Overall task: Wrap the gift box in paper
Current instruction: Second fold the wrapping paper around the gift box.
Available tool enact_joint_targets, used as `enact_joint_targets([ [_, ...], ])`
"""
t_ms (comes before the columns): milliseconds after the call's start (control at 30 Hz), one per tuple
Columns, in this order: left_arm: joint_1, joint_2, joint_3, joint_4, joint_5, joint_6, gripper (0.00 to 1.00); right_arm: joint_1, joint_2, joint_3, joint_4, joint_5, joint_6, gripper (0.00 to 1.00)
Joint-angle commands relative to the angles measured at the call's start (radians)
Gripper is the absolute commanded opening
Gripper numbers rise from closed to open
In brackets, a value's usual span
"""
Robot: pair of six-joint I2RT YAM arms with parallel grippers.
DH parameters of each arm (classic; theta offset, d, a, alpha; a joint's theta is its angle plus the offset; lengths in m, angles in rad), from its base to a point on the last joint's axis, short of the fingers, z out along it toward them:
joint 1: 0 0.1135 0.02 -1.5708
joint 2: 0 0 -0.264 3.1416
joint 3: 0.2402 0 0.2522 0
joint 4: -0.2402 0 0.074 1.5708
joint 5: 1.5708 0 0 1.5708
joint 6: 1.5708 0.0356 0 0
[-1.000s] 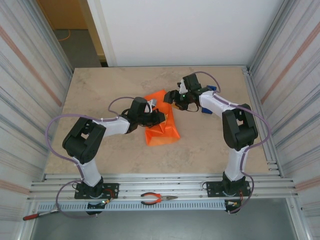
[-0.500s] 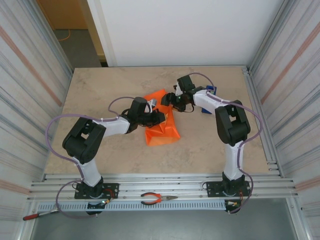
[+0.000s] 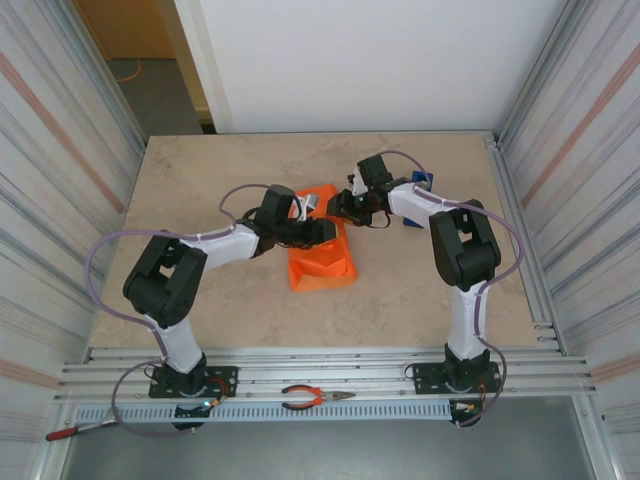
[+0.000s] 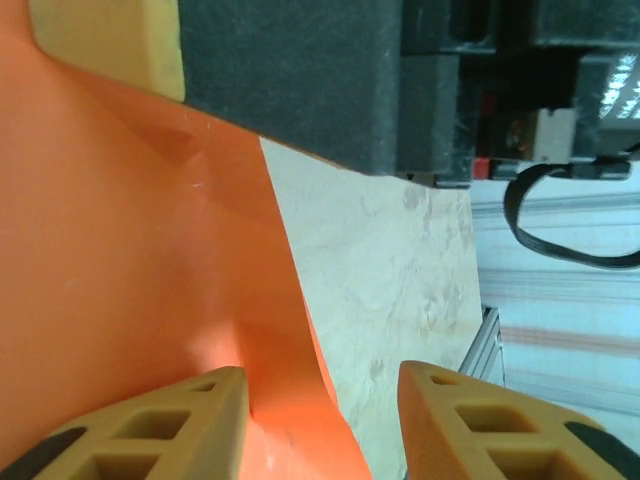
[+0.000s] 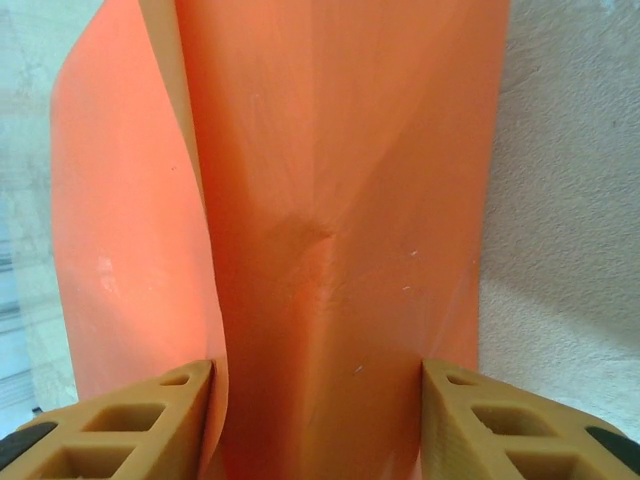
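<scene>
Paper (image 3: 320, 262) bunched mid-frame on the surface (image 3: 220, 170); gift box likely hidden underneath. Left tool (image 4: 320, 400) half-open over the paper's edge, right tool (image 5: 315, 400) half-open astride a raised fold. Risk: a lopsided pinch tears or drags the sheet.

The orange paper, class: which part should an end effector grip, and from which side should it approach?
Probably the raised fold at the far right end of the paper, approached from that end. In the right wrist view the fold humps up between the right end effector's fingers, so jaws can straddle it; the flat panels offer no edge to pinch.
</scene>
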Motion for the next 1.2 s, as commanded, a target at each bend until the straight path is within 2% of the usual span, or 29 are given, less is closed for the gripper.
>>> enact_joint_targets([
  [0,0.054,-0.092,0.041,-0.121,0.127,0.073,0.50,0.005,0.006,-0.054,-0.025,0.026,0.021,0.43],
  [167,0.201,-0.191,-0.005,-0.150,0.136,0.081,0.54,0.007,-0.022,-0.106,0.021,0.034,0.053,0.42],
  [333,0.366,-0.201,-0.084,-0.132,0.114,0.059,0.55,0.021,-0.038,-0.154,0.077,0.054,0.112,0.40],
  [467,0.412,-0.166,-0.086,-0.176,0.104,0.114,0.56,0.038,-0.046,-0.179,0.102,0.085,0.149,0.39],
  [633,0.392,-0.118,-0.098,-0.177,0.113,0.134,0.57,0.043,-0.051,-0.202,0.120,0.113,0.181,0.39],
  [767,0.349,-0.139,-0.151,-0.147,0.082,0.125,0.57,0.043,-0.055,-0.204,0.120,0.125,0.189,0.39],
  [967,0.250,-0.192,-0.179,-0.228,-0.035,0.189,0.58,0.045,-0.049,-0.205,0.124,0.127,0.198,0.39],
  [1167,0.143,-0.232,-0.165,-0.371,-0.199,0.291,0.58,0.047,-0.047,-0.210,0.134,0.125,0.205,0.38],
])
